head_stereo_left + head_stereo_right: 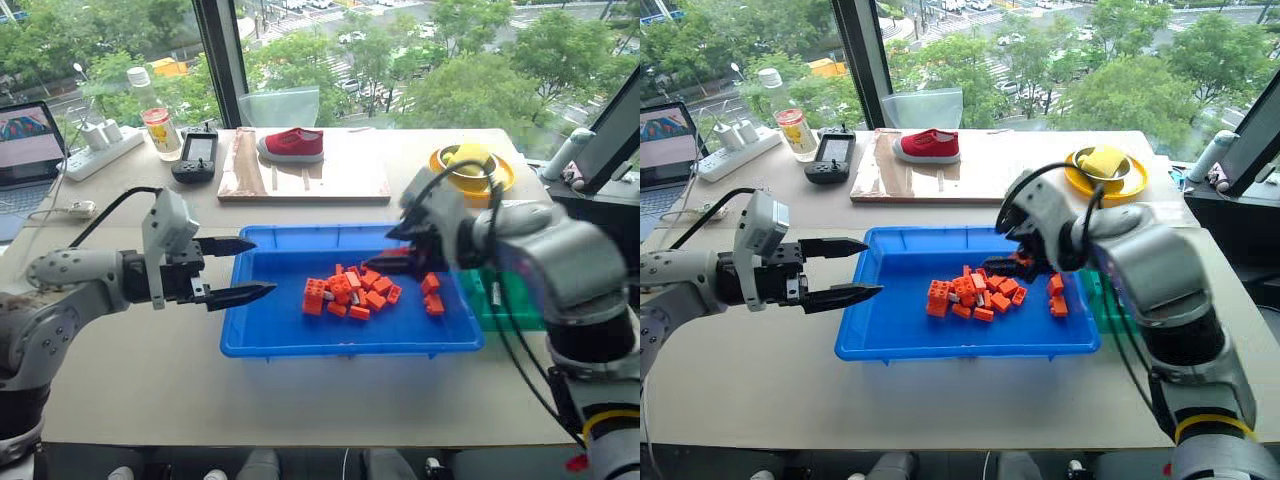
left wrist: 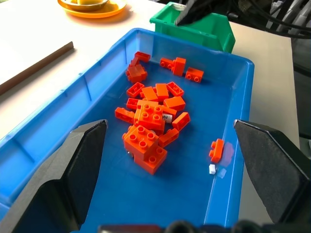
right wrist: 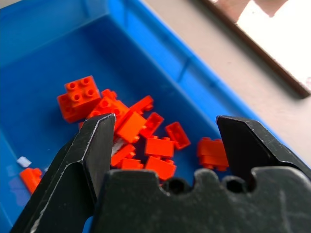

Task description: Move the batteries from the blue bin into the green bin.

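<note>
Left gripper [image 1: 235,270]: it hangs over the near-left edge of the blue bin, wide open with nothing in it. It looks like it is waiting out of the way.
Blue bin [image 1: 300,345]: it sits in the middle of the table, close to the robot so both arms can reach in.
Orange bricks [image 1: 350,292]: they lie in a heap in the middle of the blue bin, with a few apart on the right.
Batteries [image 2: 167,117]: I see a small pale end poking out under the bricks. It may be a battery, but I cannot be sure. The heap probably hides any others.
Right gripper [image 1: 398,262]: it is open and empty, pointing down just over the far side of the heap, likely to dig one out.
Green bin [image 2: 204,29]: it touches the blue bin's right side, so the trip is short.
Yellow plate [image 1: 500,178]: it sits behind the green bin, not part of the job.
</note>
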